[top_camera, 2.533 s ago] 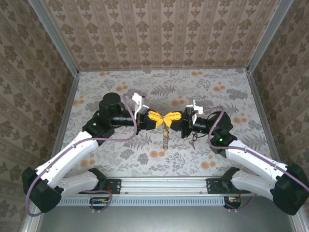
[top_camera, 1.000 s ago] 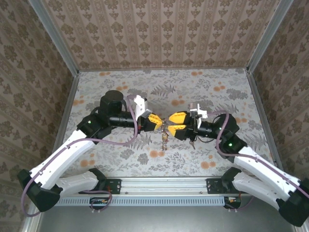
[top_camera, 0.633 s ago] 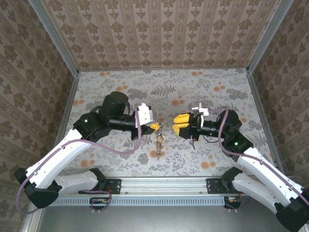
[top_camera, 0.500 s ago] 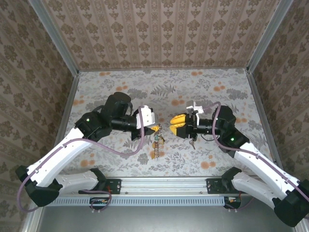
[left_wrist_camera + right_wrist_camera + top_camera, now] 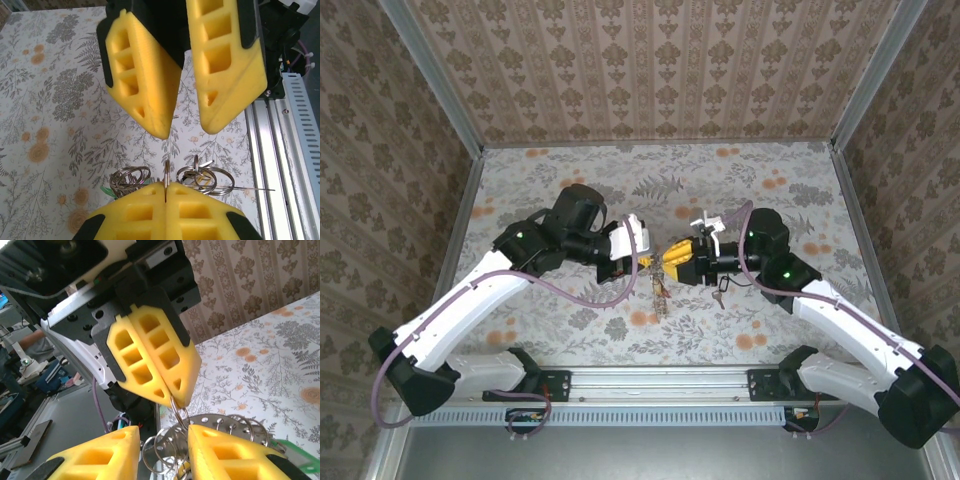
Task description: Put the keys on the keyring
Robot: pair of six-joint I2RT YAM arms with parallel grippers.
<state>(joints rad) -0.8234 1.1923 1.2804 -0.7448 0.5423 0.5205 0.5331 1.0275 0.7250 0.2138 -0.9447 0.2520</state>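
Observation:
My left gripper (image 5: 165, 186) is shut on a thin steel ring (image 5: 166, 170) of the keyring bunch (image 5: 660, 282), which hangs down from it over the table. Smaller split rings (image 5: 130, 177) fan out on both sides of the pinch. My right gripper (image 5: 187, 131) faces it tip to tip, open. In the right wrist view, the right gripper (image 5: 162, 432) has its fingers either side of the pinched ring (image 5: 178, 412) and several loose rings, below the left gripper (image 5: 180, 399). A perforated metal piece (image 5: 227, 422) carries more rings. A small dark key (image 5: 718, 295) lies under the right arm.
Both arms meet over the middle of the floral table (image 5: 570, 180). Patterned walls (image 5: 650, 70) close in the back and sides. An aluminium rail (image 5: 660, 380) with the arm bases runs along the near edge. A green charm (image 5: 107, 190) hangs among the rings.
The right gripper has moved left up to the left gripper's tips and its jaws have narrowed. The left gripper has shifted slightly right, still pinching the ring.

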